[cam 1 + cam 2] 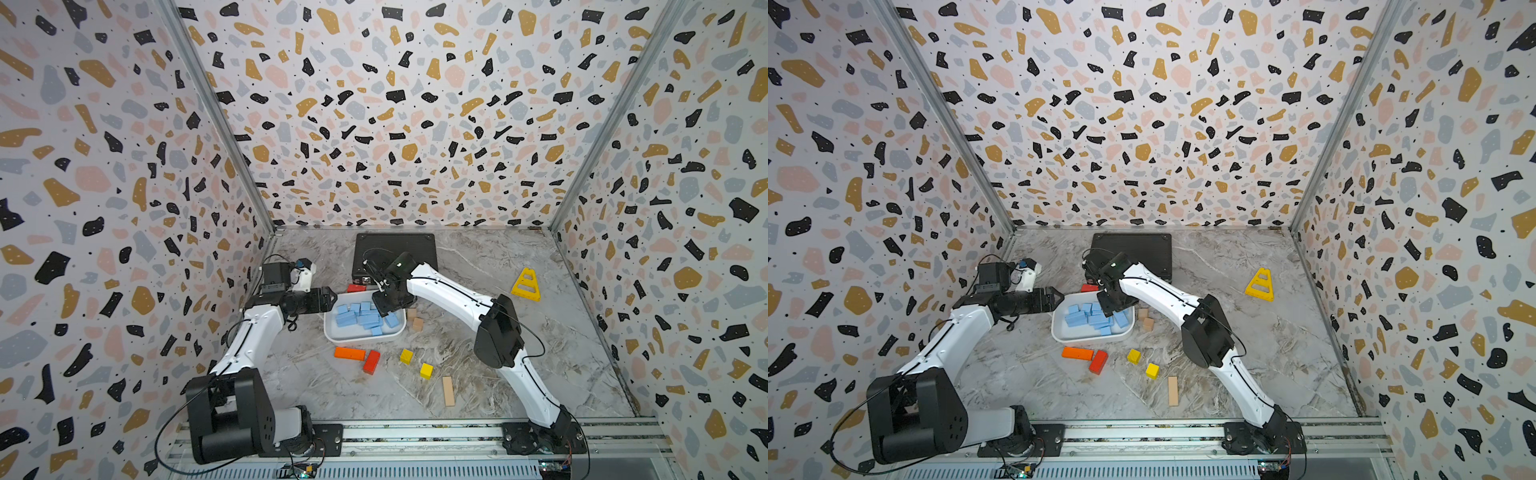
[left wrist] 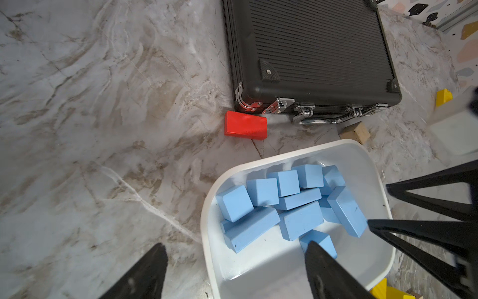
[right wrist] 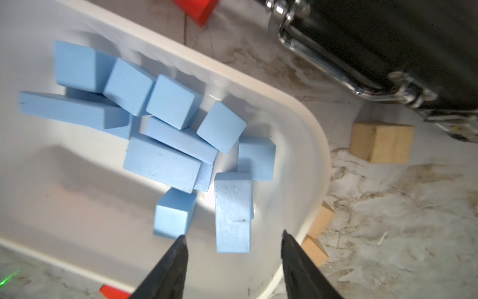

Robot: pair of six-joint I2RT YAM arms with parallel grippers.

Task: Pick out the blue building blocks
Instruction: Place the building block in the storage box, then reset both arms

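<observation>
- Mid-table, just near of the black case (image 1: 395, 249), a white tray (image 1: 338, 334) holds every one of the blue building blocks (image 1: 363, 318) in view, cubes and bars heaped toward its far side
- Over the tray's far right corner, the right gripper (image 3: 234, 235) points down, its fingers parted wider than the blue bar lying in the tray beneath them; a gap shows on each side, so nothing is gripped
- At the tray's far left edge hovers the left gripper (image 2: 235, 244), spread wide and empty
- Outside the tray lie a red block (image 1: 356, 288) against the case, two tan cubes (image 1: 417, 324) just right of the tray, and on the near side an orange block (image 1: 350, 353), a second red block (image 1: 371, 361), two yellow cubes (image 1: 406, 356) and a tan bar (image 1: 448, 390)
- Well to the right stands a yellow triangle (image 1: 526, 284)
</observation>
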